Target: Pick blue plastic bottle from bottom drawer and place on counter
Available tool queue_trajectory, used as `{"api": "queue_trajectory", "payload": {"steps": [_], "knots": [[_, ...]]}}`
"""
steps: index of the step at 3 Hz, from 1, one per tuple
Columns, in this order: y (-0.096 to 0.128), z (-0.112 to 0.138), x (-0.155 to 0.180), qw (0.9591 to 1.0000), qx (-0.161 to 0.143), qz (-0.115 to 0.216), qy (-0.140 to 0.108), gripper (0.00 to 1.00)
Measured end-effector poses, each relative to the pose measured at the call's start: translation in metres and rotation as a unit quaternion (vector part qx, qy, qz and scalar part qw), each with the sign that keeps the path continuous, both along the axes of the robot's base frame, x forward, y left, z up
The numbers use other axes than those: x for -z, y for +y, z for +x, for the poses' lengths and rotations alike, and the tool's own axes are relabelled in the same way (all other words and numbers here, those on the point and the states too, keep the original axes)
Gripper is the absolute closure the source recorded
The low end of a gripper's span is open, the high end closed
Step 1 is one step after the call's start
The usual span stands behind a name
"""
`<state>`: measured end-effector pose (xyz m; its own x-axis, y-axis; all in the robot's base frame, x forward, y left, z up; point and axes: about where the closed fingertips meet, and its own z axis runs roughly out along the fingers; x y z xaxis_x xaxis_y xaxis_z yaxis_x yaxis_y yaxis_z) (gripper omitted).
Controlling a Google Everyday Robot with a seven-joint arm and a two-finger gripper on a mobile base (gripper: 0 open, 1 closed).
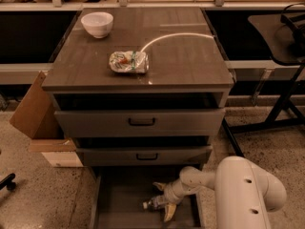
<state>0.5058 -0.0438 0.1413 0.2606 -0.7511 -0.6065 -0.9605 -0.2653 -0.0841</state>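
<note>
The blue plastic bottle (153, 203) lies on its side on the floor of the open bottom drawer (121, 199), its white cap pointing left. My gripper (161, 202) reaches in from the right and is open. One yellowish finger (158, 186) stands behind the bottle and the other in front of it, so the bottle lies between them. The white arm (238, 185) fills the lower right. The dark wood counter (186, 63) with its pale curved streak tops the cabinet above.
A shiny snack packet (128, 62) and a white bowl (97, 24) sit on the counter. Two upper drawers with black handles (141, 122) stand slightly ajar above the bottom drawer. A cardboard box (33, 111) leans left of the cabinet; a black stand (281, 94) is on the right.
</note>
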Motion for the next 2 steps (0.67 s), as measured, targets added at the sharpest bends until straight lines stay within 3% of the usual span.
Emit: {"api": "queue_trajectory", "payload": {"steps": [2], "knots": [[0.0083, -0.0033, 0.0186, 0.9999, -0.016, -0.001, 0.006, 0.46]]}}
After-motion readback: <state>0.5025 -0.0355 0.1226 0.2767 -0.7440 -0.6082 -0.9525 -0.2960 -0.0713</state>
